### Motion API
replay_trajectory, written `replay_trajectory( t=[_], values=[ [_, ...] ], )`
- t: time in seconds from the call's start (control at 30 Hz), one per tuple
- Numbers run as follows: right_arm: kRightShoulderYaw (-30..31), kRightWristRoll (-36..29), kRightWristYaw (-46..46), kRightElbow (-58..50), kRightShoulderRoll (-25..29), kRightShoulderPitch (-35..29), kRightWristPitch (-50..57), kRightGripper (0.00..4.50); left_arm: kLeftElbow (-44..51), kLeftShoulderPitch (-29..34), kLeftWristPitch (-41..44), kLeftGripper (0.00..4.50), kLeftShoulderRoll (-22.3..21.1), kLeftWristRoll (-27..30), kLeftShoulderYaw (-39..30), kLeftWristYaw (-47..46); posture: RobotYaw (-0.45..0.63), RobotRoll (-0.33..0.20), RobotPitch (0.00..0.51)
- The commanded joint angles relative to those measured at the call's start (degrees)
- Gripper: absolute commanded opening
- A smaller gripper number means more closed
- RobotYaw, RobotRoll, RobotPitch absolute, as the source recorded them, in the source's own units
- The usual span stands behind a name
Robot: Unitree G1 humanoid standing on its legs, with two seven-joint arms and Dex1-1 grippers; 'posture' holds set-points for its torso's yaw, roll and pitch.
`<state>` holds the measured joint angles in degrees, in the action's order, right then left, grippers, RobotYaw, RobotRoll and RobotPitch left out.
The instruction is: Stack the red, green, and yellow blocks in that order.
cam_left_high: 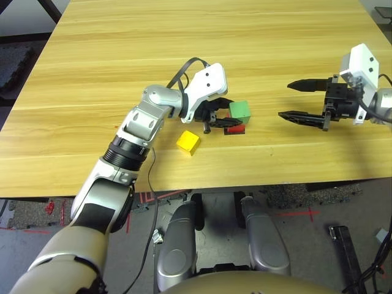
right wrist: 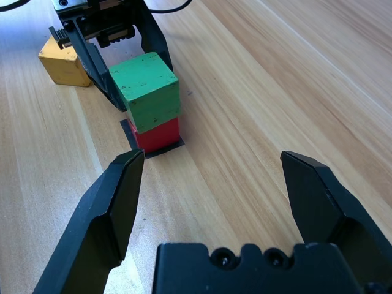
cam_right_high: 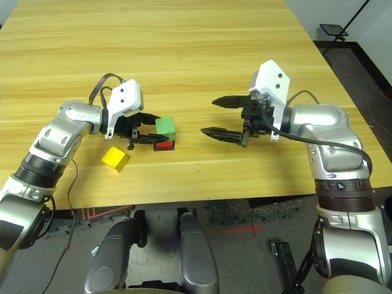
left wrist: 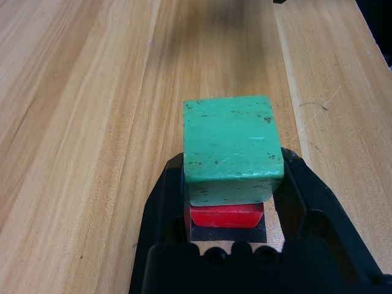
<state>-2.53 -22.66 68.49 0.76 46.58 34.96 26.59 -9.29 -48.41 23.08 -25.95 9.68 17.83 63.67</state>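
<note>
Our left pincer (cam_left_high: 222, 124) is clamped on the green block, above the red block (left wrist: 225, 215), which sits on a flat black patch (right wrist: 173, 146) on the desk (cam_left_high: 122, 61). The green block (left wrist: 231, 144) already rests on top of the red one, but it sits skewed and overhangs the red block's edges rather than lining up with them. The yellow block (cam_left_high: 188, 142) lies on the desk just beside the left pincer, apart from the stack. Our right pincer (cam_right_high: 222, 116) hangs with its fingers wide apart and holding nothing, well to the right of the stack and pointing toward it.

The main risk, as we judge it, lies in the left pincer's release. Its fingers flank the green block, above the red one, so if they drag while opening or pulling back, the green block may shift and tip off the red one. The skew also leaves a poor seat for the yellow block, which could slide off a tilted or offset top. Reaching for the yellow block so close to the stack could also knock it.
</note>
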Motion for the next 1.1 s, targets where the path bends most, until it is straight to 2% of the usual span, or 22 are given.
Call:
replay_trajectory(
  t=[0.03, 0.17, 0.4, 0.43, 0.6, 0.73, 0.83, 1.1],
  values=[
    [0.9, 0.1, 0.2, 0.0, -0.2, 0.1, -0.5, 4.50, 0.0, 0.6, -0.5, 2.03, 0.1, -0.4, 0.1, 0.3, 0.16, 0.054, 0.286],
    [1.2, 0.3, 0.2, 0.3, -0.4, 0.4, -0.8, 4.50, 0.3, 0.7, 0.7, 2.03, 0.0, -0.2, 0.3, 0.6, 0.17, 0.054, 0.284],
    [1.5, 0.1, 0.4, 0.5, -0.5, 0.7, -0.9, 4.50, 0.5, 0.8, 2.2, 4.30, -0.5, -0.7, 0.0, -0.1, 0.17, 0.054, 0.283],
    [1.6, 0.1, 0.4, 0.6, -0.6, 0.8, -0.9, 4.50, 0.5, 0.7, 2.3, 4.49, -0.7, -0.7, 0.0, 0.0, 0.17, 0.055, 0.283],
    [1.8, 0.1, 0.5, 1.0, -0.6, 1.3, -1.0, 4.50, 2.2, 1.0, 2.8, 4.49, -3.8, 0.0, -0.8, 1.8, 0.18, 0.058, 0.285],
    [1.7, 0.1, 0.6, 1.3, -0.5, 1.2, -1.1, 4.50, 5.2, 2.8, 1.9, 4.49, -9.2, 0.9, -2.1, 5.4, 0.18, 0.061, 0.287],
    [1.8, 0.1, 0.4, 1.5, -0.6, 1.0, -1.2, 4.50, 5.3, 3.6, 1.1, 4.49, -11.3, 2.2, -4.4, 6.8, 0.18, 0.064, 0.288],
    [2.0, 0.2, 0.0, 1.8, -1.4, 0.5, -1.6, 4.50, -2.6, 5.7, -13.9, 4.49, -12.9, 7.3, -12.1, 14.9, 0.19, 0.069, 0.291]
  ],
)
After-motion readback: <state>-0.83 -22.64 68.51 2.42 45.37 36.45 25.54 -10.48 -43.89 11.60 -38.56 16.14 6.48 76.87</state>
